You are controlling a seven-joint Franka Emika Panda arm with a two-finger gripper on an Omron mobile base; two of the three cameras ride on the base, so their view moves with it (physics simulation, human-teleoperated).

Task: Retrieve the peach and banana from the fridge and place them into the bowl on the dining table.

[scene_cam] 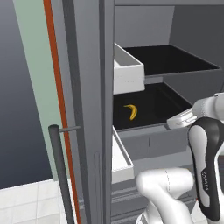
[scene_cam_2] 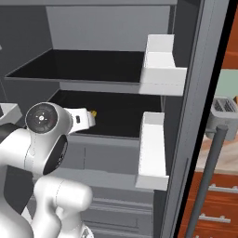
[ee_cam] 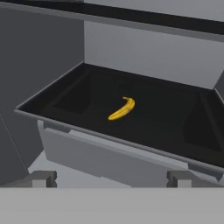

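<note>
Yellow banana (ee_cam: pixel 122 109) lies alone on the dark lower shelf (ee_cam: pixel 175 127) of the fridge (scene_cam: pixel 175 144), straight ahead of my jaws and a bit beyond the shelf front edge. In the hand view I see the two finger tips (ee_cam: pixel 39 178) at the bottom, far apart from each other — jaws are open, nothing between them. The gripper (ee_cam: pixel 111 180) sits in front of the shelf lip, not touching the fruit; the banana is centred btw. the tips but well ahead.

In the left base view the banana (scene_cam: pixel 131 111) shows on the same black shelf, to the left of the arm's wrist. In the right base view I see only its yellow end (scene_cam_2: pixel 94 112), just past the hand. White door bins (scene_cam_2: pixel 153 148) hang on the open doors at both sides of the jaws — one pair left, one pair right. Upper shelf (scene_cam_2: pixel 83 65) is above the hand.
</note>
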